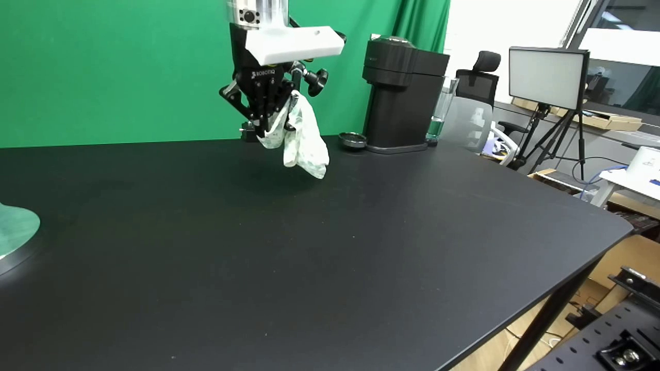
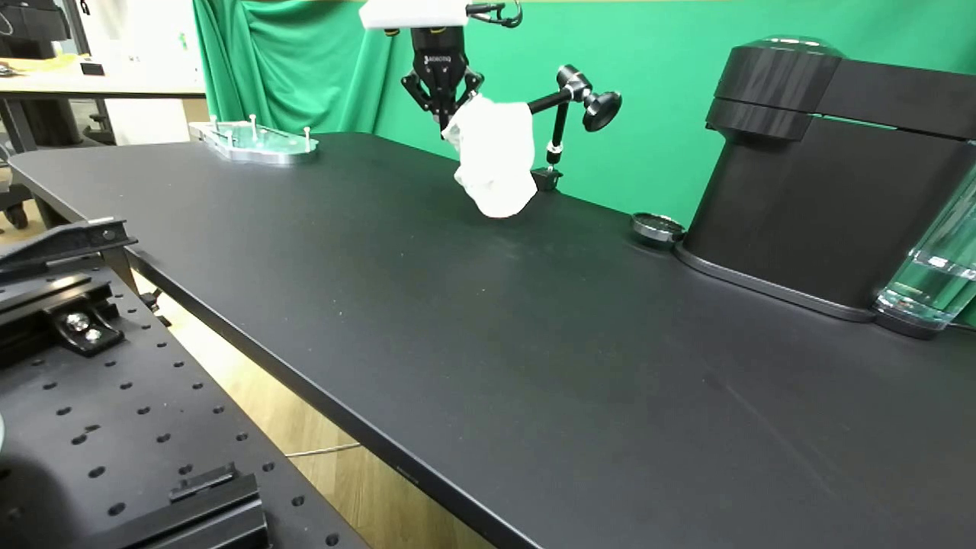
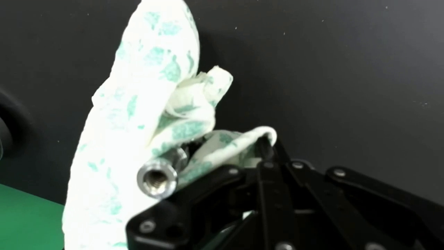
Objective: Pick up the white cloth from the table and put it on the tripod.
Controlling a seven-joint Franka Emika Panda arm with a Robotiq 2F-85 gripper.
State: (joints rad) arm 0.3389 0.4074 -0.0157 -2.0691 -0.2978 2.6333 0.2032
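Note:
The white cloth [image 1: 309, 136] with green print hangs in folds above the table, and it also shows in an exterior view [image 2: 497, 156]. It drapes over the end of a black jointed stand [image 2: 560, 126], the tripod-like thing at the table's back edge. In the wrist view the cloth [image 3: 135, 114] lies around the stand's threaded metal end [image 3: 156, 178]. My gripper [image 1: 263, 131] is beside the stand, above the table. In the wrist view its fingertips [image 3: 272, 147] are close together with an edge of cloth pinched between them. The stand's arm under the cloth is hidden.
A black coffee machine [image 2: 808, 191] with a clear water tank [image 2: 934, 267] stands along the back edge. A small round metal dish [image 2: 657, 229] lies beside it. A clear-edged plate with pegs [image 2: 255, 145] is at the table's far end. A green curtain [image 1: 129, 72] hangs behind.

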